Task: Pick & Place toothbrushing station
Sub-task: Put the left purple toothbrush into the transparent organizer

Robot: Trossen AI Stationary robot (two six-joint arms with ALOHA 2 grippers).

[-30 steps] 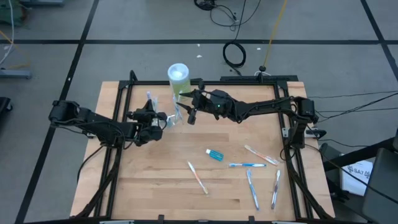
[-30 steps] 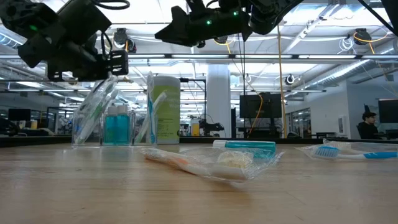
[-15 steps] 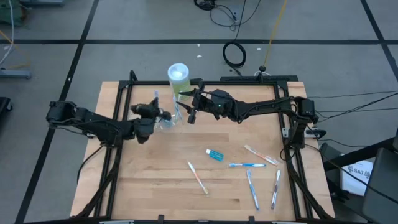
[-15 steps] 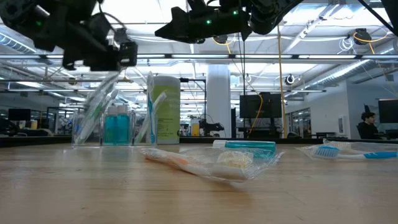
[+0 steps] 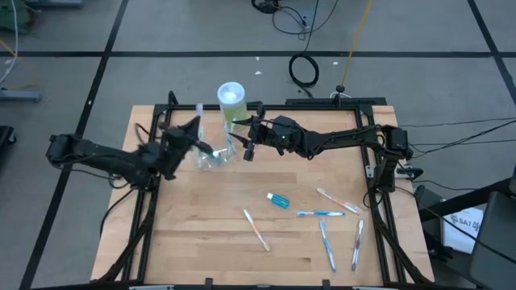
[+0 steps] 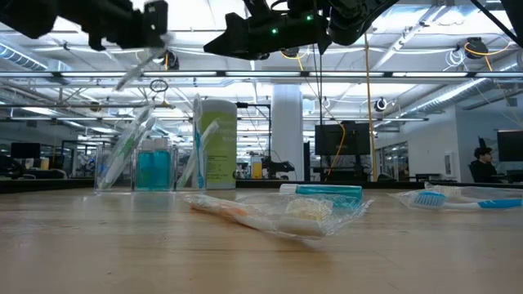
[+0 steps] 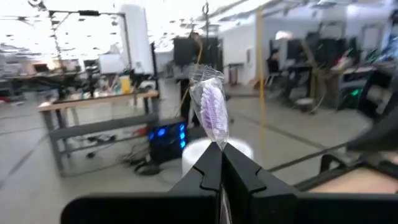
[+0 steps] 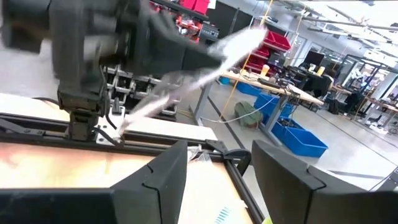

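So the left gripper [image 5: 196, 129] is up off the table, over the far-left part, with its fingers pressed tight on a wrapped toothbrush [image 7: 210, 112]. In the left wrist view the clear wrapper with the brush head sticks straight up out of the pinched fingertips. The clear plastic cup [image 5: 214, 155] sits on the table just to the right of it, with a couple of brushes and something blue inside. The green container [image 5: 231, 100] with the white lid stands right behind the cup.

The right gripper [image 5: 249, 146] hangs just to the right of the cup, fingers spread, nothing between them.

Nearer and to the right, loose on the wood: a small blue tube [image 5: 279, 200] and several more wrapped toothbrushes, like this one [image 5: 256, 229].
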